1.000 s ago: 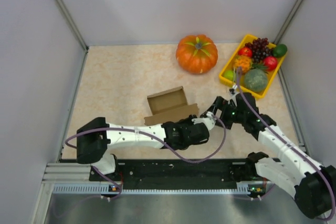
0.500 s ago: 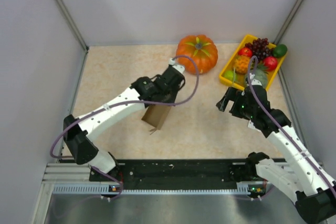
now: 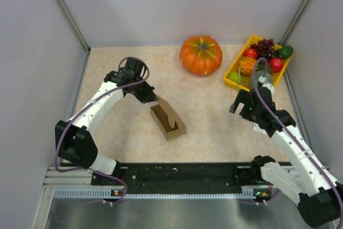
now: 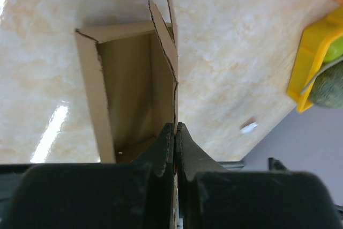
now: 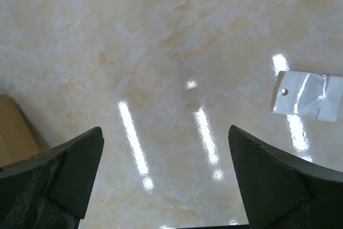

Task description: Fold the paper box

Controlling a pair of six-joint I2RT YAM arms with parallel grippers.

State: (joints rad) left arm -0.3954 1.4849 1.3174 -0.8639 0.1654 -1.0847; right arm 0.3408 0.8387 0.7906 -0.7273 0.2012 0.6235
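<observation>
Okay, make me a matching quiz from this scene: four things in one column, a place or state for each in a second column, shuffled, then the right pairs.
Things
1. left gripper
2. right gripper
3. pumpkin
4. yellow tray

Places or states
A. far right corner of the table
B. open, holding nothing
C. shut on a wall of the paper box
D. orange, near the back edge

Pairs: 1-C, 2-B, 3-D, 4-A

We see the table from overhead, near edge at bottom; wrist cameras face its surface closely. Top and left-wrist views share the paper box.
</observation>
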